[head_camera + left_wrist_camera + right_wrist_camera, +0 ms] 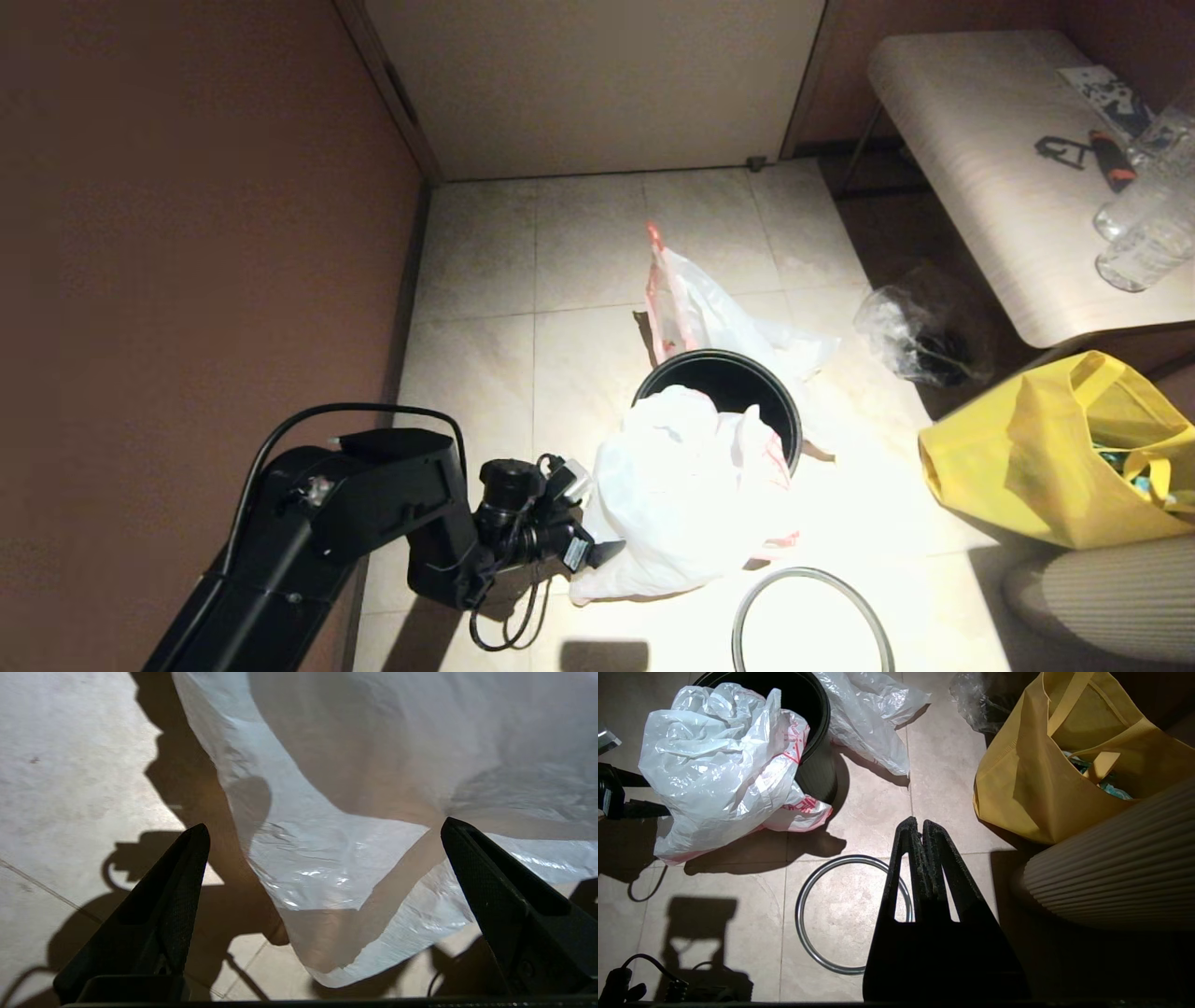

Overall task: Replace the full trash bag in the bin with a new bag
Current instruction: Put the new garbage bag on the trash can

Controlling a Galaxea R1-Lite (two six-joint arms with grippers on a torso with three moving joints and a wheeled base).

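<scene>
The black bin (747,373) (810,700) stands on the tiled floor. The new bag (681,485) (719,774), milky white with red characters, is draped over the bin's near rim and spills down onto the floor. The full trash bag (709,317) (868,723), see-through with orange-pink handles, lies on the floor behind the bin. The grey hoop (810,621) (822,914) lies flat on the floor, off the bin. My left gripper (607,553) (322,830) is open, its fingers either side of the new bag's lower edge (327,868). My right gripper (920,823) is shut and empty above the hoop.
A yellow tote bag (1055,457) (1045,765) sits at the right beside a ribbed pale object (1115,863). A clear bag with dark contents (920,336) lies under a bench (990,159). A brown wall (187,233) runs along the left.
</scene>
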